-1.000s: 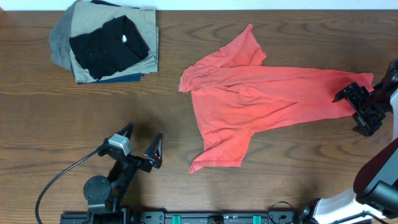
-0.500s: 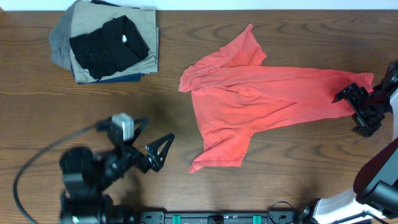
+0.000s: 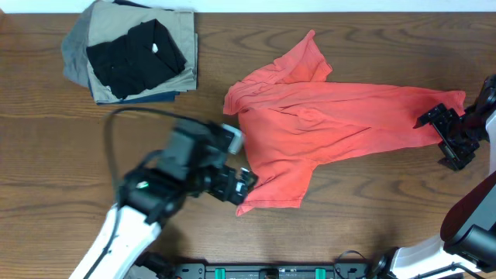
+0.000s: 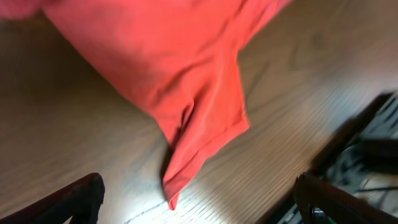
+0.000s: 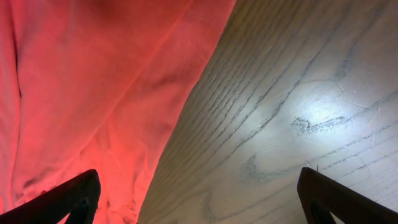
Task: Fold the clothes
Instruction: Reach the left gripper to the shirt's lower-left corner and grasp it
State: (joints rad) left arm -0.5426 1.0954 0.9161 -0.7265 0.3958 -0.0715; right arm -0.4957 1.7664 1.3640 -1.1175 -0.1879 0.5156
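T-shirt (image 3: 333,116), coral-red, lies unfolded and creased on the wooden table (image 3: 77,147), from the middle toward its right side. 1 sleeve points to the far edge, the other to the near edge, and the body stretches right.

Left gripper (image 3: 240,182), blurred in the overhead view, sits at the corner of the near sleeve. In the left wrist view its 2 fingers (image 4: 74,199) stand wide apart at the bottom corners of the picture. The gripper (image 4: 202,202) holds nothing, and the pointed tip of the T-shirt (image 4: 155,56) lies on the wood between them.

Right gripper (image 3: 442,139) sits at the right end of the garment, its jaws also spread wide and empty. In the right wrist view the gripper (image 5: 202,196) frames the cloth's edge: the T-shirt (image 5: 81,81) fills the left half and bare wood fills the right. Contact between either finger and the cloth cannot be told.

Stack of folded garments (image 3: 132,58), black on top of khaki, grey and navy, rests at the far left corner, well apart from the T-shirt.
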